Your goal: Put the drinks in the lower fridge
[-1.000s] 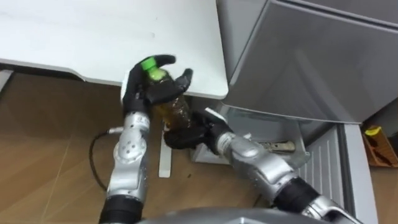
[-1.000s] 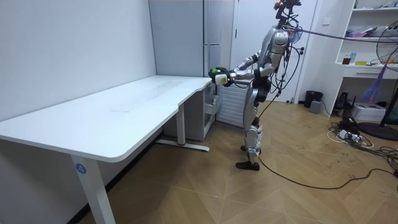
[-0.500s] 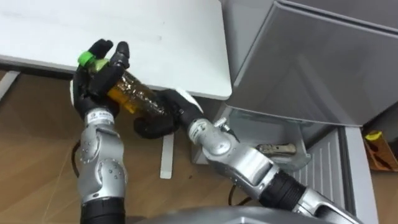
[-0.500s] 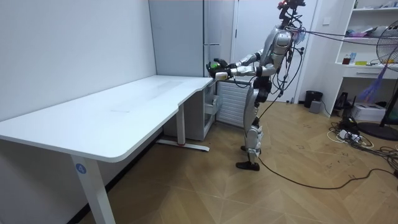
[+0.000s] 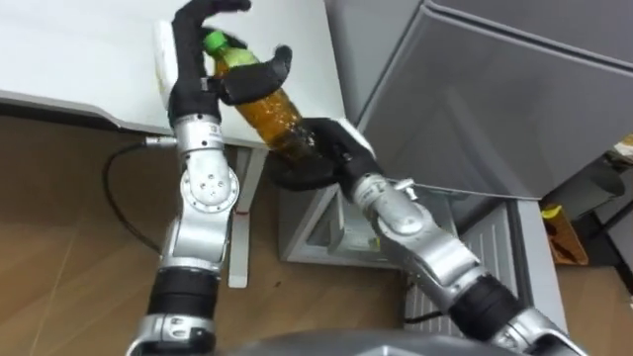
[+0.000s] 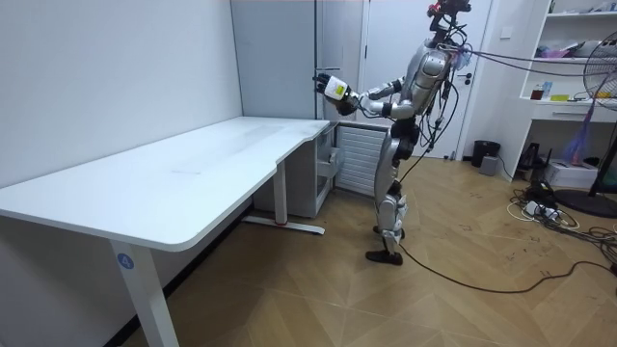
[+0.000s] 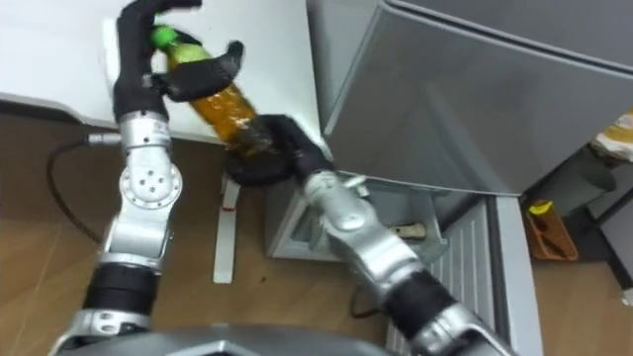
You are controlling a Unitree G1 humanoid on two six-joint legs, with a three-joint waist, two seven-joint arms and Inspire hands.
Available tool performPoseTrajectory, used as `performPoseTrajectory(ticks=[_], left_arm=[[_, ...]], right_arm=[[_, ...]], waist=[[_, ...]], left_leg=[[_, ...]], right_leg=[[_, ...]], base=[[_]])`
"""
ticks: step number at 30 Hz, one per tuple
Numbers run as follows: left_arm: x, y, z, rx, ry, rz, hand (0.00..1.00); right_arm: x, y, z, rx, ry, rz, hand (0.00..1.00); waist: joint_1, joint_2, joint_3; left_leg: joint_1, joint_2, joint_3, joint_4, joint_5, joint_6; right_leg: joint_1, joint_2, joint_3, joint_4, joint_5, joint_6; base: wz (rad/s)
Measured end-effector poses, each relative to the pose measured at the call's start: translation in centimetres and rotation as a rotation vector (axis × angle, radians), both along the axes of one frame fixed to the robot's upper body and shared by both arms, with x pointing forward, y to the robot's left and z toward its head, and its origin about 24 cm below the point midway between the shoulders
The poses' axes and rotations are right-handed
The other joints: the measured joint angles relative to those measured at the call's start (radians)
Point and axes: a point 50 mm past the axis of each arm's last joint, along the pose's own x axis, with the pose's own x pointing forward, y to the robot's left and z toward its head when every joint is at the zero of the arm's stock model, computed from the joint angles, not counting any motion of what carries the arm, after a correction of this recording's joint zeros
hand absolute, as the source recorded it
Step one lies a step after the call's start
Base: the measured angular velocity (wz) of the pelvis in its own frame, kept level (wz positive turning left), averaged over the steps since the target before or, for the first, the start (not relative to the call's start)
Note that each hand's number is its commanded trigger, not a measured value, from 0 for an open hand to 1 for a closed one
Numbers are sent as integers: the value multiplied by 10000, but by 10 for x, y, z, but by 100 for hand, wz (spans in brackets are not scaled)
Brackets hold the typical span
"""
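Observation:
An amber drink bottle (image 5: 259,99) with a green cap (image 5: 213,43) is tilted in the air over the white table's corner (image 5: 109,69). My left hand (image 5: 193,69) is open around its neck, thumb across the shoulder. My right hand (image 5: 309,163) is shut on its base from below. To the right stands the grey fridge (image 5: 475,109), and its lower drawer (image 5: 321,232) is pulled out beneath my right arm. In the room view I stand by the table's (image 6: 193,173) end and the fridge (image 6: 289,58), with both hands (image 6: 333,87) raised at chest height.
Something pale lies in the pulled-out drawer (image 7: 410,230). The table's white foot (image 5: 237,252) rests on the wood floor below the left arm. A yellow object (image 5: 549,211) lies right of the fridge. A fan (image 6: 598,77) and shelves (image 6: 569,48) stand behind me.
Both hands have lifted the bottle up from table height and swung it right toward the fridge. The head camera has shifted with the move.

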Motion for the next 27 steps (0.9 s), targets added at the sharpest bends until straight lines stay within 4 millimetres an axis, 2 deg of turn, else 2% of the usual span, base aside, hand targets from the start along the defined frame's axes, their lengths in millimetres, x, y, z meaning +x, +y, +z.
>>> performPoseTrajectory(ticks=[1, 2, 3, 4, 5, 6, 7, 8, 9, 10, 12, 14, 17, 21, 25, 27], left_arm=[[-5, 9, 2, 815, -182, -53, 0], [-20, 35, 2, 2649, -247, 373, 0], [-43, 66, -5, 4056, 447, 857, 0], [-57, 80, -10, 4665, 1036, 1059, 0], [-78, 99, -21, 5724, 2333, 1276, 0], [-83, 101, -29, 6294, 3336, 1105, 0], [-84, 100, -32, 6453, 3622, 953, 0], [-84, 93, -38, 6597, 4170, 475, 0], [-83, 79, -41, 6888, 4455, -321, 0], [-83, 73, -42, 7062, 4469, -689, 0], [-86, 52, -46, 7489, 4628, -1898, 0], [-89, 46, -52, 7885, 5067, -2426, 0], [-92, 44, -57, 8026, 5778, -2698, 0], [-92, 49, -57, 8220, 6063, -2602, 0], [-92, 51, -56, 8152, 5762, -2717, 0], [-91, 58, -54, 8113, 5573, -2481, 0]], right_arm=[[-7, -19, -4, -253, 210, -196, 100], [-27, -65, -11, -459, 828, -1276, 100], [-42, -116, -7, -665, 1220, -2718, 100], [-46, -141, -1, -796, 1296, -3406, 100], [-45, -185, 20, -1106, 974, -4693, 100], [-38, -217, 45, -1055, 203, -5800, 100], [-33, -225, 55, -834, -181, -6151, 100], [-19, -230, 72, 17, -1087, -6576, 100], [-11, -226, 79, 975, -1730, -6485, 100], [-10, -223, 79, 1383, -1860, -6274, 100], [-10, -208, 72, 2149, -1647, -5127, 100], [-12, -200, 66, 2302, -1297, -4486, 100], [-13, -195, 61, 2430, -989, -3985, 100], [-14, -194, 59, 2606, -869, -3665, 100], [-12, -194, 62, 2612, -952, -3494, 100], [-17, -198, 61, 2606, -916, -3582, 100]], waist=[[-4, 87, 21], [-3, 408, 124], [-36, 882, 274], [-38, 1134, 364], [-47, 1673, 646], [-66, 2009, 883], [-113, 2155, 962], [-355, 2336, 1002], [-501, 2436, 977], [-522, 2444, 973], [-523, 2348, 1010], [-527, 2288, 1014], [-504, 2244, 1024], [-295, 2055, 995], [-65, 2049, 995], [37, 2101, 988]], left_leg=[[3, -17, -20, 10, -31, 23], [59, -22, -9, 22, -114, 94], [167, -27, 162, -24, -204, 177], [242, -35, 316, -95, -231, 223], [320, -96, 622, -229, -223, 312], [205, -223, 796, -347, -129, 407], [99, -277, 876, -407, -57, 444], [-185, -382, 945, -626, 143, 474], [-266, -381, 1074, -918, 380, 499], [-262, -369, 1124, -1044, 452, 481], [-109, -305, 1261, -1349, 603, 404], [-95, -223, 1504, -1337, 596, 391], [-40, -206, 1652, -1342, 591, 383], [-139, -212, 1730, -1366, 552, 388], [-143, -217, 1735, -1425, 518, 389], [-143, -202, 1731, -1428, 478, 361]], right_leg=[[-6, -6, 44, 58, 36, -54], [-14, -16, 211, 226, 79, -113], [-4, -58, 452, 335, 81, -116], [-12, -100, 572, 345, 81, -116], [-70, -227, 721, 388, 80, -116], [-324, -399, 746, 460, 72, -103], [-457, -465, 746, 454, 66, -94], [-851, -581, 787, 454, 56, -83], [-1115, -603, 894, 446, 62, -79], [-1189, -597, 930, 429, 41, -67], [-1266, -540, 1034, 435, -22, -111], [-1266, -514, 1028, 445, -58, -177], [-1259, -519, 1017, 410, -66, -203], [-1250, -523, 989, 238, -66, -198], [-1234, -520, 973, 127, -67, -193], [-1196, -491, 972, 64, -66, -193]], base=[[7], [-8], [-26], [-58], [-65], [-52], [-28], [-13], [-15], [-18], [-17], [-3], [1], [4], [0], [0]])
